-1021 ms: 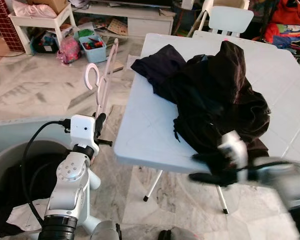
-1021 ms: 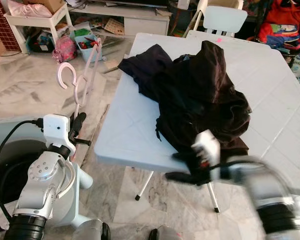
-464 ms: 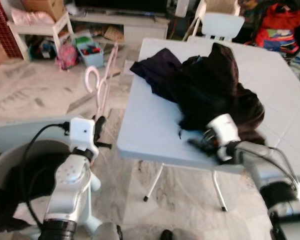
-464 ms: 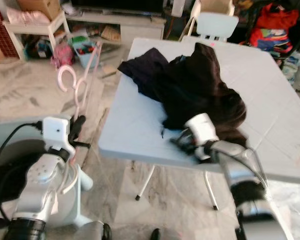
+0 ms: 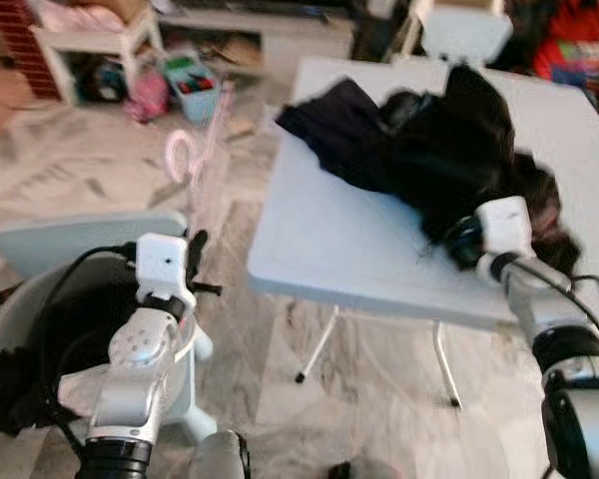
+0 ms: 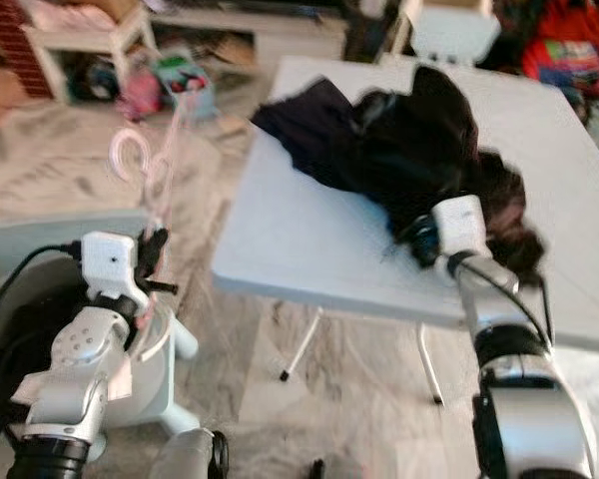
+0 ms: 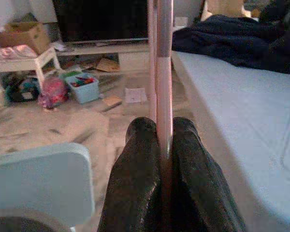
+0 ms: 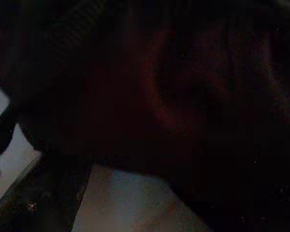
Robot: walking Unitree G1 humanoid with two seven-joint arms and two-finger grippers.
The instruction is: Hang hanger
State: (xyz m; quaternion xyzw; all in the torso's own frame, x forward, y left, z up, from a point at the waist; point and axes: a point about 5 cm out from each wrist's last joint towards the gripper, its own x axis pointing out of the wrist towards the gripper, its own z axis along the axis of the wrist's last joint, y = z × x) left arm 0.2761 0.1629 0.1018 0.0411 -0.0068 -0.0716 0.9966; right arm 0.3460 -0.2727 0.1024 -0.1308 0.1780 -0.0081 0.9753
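The left gripper (image 7: 164,145) is clamped on the pink hanger (image 5: 202,160), which stands upright beside the near left corner of the white table (image 5: 339,249), its hook uppermost. The hanger looks light, thin and rigid plastic; pinched low on one bar, it is likely to pivot, so a hold nearer the neck would steady the hook. The dark clothes (image 5: 429,150) heaped on the table are soft and limp and will drape and slide.

The right gripper (image 5: 457,239) is pushed against the near edge of that heap; its wrist view is too dark to judge, so I cannot tell how its fingers stand.

A second ago this arm was at the table edge; it has since moved further in to the garment. The head camera has also shifted.
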